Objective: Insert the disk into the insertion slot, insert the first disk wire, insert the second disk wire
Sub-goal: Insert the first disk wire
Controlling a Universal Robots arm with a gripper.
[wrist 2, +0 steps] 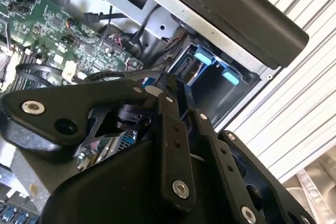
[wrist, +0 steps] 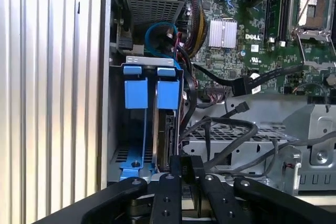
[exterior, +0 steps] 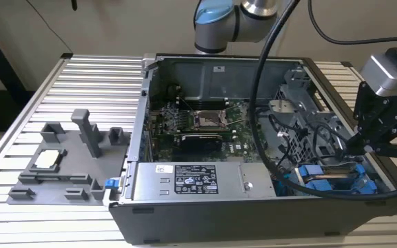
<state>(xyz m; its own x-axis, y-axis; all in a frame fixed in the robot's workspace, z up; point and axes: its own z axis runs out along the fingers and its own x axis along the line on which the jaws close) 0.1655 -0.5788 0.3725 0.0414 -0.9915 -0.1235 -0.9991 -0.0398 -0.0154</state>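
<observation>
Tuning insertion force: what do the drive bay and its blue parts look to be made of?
Bay: looks like bare sheet metal with a dull grey finish, judging by the thin folded edges and punched slots in its floor. Blue parts: probably moulded plastic, given the uniform bright blue, smooth low-gloss faces and thin tabs.

Arm (exterior: 234, 23) seen at the rear in the exterior view, with the wrist (exterior: 390, 72) at that view's right and the black gripper (exterior: 361, 146) angled downward. In both wrist views its fingers (wrist: 176, 169) (wrist 2: 170, 109) lie drawn close together.
</observation>
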